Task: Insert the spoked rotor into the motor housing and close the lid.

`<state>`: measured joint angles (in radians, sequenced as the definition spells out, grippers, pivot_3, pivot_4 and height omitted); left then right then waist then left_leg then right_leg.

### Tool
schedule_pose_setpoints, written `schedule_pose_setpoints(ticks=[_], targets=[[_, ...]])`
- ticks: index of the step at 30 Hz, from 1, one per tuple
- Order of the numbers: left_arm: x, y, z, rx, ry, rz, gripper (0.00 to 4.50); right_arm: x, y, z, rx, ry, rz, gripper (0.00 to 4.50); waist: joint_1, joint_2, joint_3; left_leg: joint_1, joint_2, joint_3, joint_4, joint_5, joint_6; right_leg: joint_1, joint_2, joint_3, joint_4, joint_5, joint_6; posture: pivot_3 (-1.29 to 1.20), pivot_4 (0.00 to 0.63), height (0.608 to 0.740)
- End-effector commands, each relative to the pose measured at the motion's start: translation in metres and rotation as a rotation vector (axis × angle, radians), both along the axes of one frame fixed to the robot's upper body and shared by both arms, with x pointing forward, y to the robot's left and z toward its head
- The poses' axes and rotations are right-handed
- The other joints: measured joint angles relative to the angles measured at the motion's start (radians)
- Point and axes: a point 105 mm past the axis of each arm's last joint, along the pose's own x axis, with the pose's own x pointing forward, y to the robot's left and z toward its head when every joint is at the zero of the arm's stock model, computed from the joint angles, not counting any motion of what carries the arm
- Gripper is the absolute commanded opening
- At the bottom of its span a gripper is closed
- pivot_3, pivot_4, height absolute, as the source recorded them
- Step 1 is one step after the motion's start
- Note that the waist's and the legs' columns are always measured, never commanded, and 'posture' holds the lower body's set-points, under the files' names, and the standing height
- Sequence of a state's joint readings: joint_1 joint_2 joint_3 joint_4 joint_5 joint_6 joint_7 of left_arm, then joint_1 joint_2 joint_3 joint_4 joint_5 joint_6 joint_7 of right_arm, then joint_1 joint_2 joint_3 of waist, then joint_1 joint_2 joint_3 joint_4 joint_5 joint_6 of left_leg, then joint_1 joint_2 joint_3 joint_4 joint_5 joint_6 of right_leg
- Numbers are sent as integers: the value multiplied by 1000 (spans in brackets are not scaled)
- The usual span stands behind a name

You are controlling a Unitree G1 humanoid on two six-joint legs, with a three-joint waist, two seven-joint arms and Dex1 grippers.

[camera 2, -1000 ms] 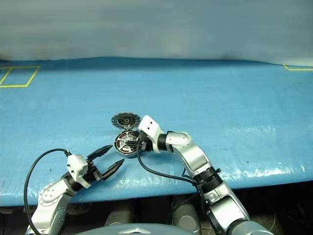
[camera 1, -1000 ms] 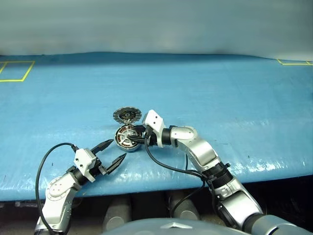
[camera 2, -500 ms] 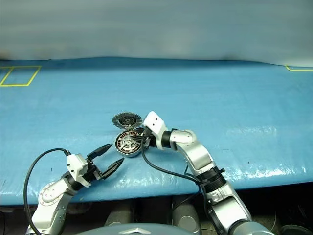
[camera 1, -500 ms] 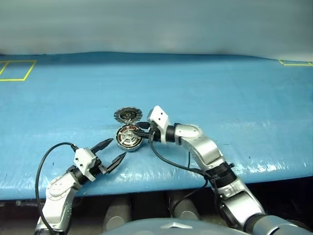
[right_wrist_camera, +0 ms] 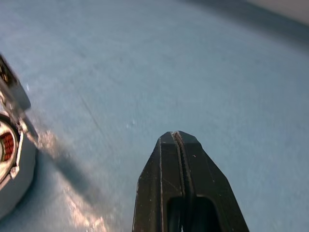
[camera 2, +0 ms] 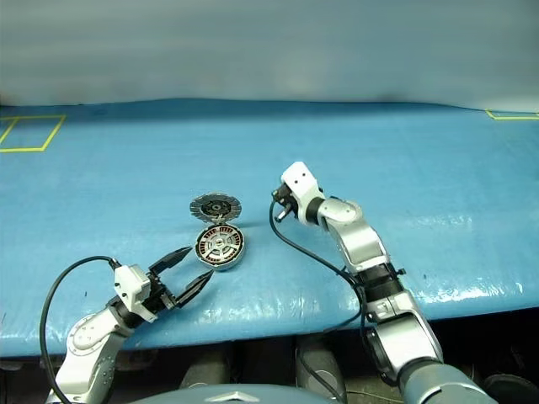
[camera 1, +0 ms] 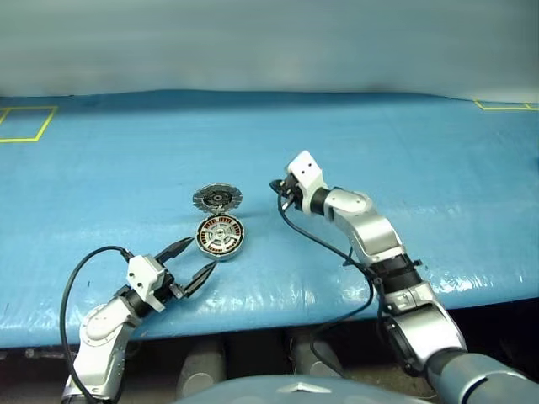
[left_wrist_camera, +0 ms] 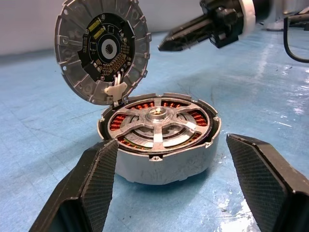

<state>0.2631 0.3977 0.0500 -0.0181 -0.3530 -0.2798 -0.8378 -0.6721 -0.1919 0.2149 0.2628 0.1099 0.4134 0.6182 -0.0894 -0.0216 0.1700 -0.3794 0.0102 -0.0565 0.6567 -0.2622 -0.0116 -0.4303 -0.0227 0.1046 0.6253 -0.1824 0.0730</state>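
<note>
Spoked rotor (left_wrist_camera: 159, 126): we see it seated in the motor housing (left_wrist_camera: 161, 159), between our left arm's fingers (left_wrist_camera: 99, 176) and a little beyond their tips; a second ago our right arm's fingers were down on it, and now they have let go and drawn off to the right.

What that means: we judge the insertion done; closing the lid is the step left.

Lid (left_wrist_camera: 102, 50): it stands open, hinged up at the far edge of the housing from our left fingers, its inner face turned toward them.

Right gripper (camera 1: 279, 187): its fingers are pressed flat together, holding nothing, lifted clear and well apart from the housing, having narrowed to nothing over the last second.

Left gripper (camera 1: 192, 262): its fingers are spread wide and empty, just short of the housing, unmoved.

Shapes and materials: the rotor is bright silver with flat spokes, a round hub and a thin rim; copper windings show between the spokes; the housing is a shallow matte grey cup; the lid is a ribbed grey disc with a dark circuit board at its centre.

Table (camera 1: 404, 151): it is covered in a blue sheet, slightly glossy and wrinkled, with yellow tape squares far off.
</note>
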Motion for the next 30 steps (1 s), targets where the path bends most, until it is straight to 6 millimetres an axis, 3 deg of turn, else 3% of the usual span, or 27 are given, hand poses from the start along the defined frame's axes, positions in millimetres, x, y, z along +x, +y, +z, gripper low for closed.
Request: schedule_pose_setpoints(ticks=[1,9,19,30], targets=[[0,1,8,4,-47,4,3899,-8,35,30,112,-48,153,35,0,0,0,0,0,-1,-1,0,0,0,0,0,0,0,0,0,150,740],[-6,-1,22,-34,-82,13,3899,-45,72,29,161,16,381,35,10,0,0,-1,-1,-2,-2,0,-1,0,-2,-2,-1,-1,-1,0,150,740],[-21,-5,51,5,-114,-46,3899,-75,65,3,106,86,423,35,6,1,1,0,1,-2,-2,0,-1,0,-1,-3,0,-2,-2,0,150,740],[-28,-10,61,10,-75,-114,3899,-82,65,-29,99,205,367,35,4,1,1,0,0,-2,-2,0,-1,0,-1,-3,0,-3,-2,0,150,740]])
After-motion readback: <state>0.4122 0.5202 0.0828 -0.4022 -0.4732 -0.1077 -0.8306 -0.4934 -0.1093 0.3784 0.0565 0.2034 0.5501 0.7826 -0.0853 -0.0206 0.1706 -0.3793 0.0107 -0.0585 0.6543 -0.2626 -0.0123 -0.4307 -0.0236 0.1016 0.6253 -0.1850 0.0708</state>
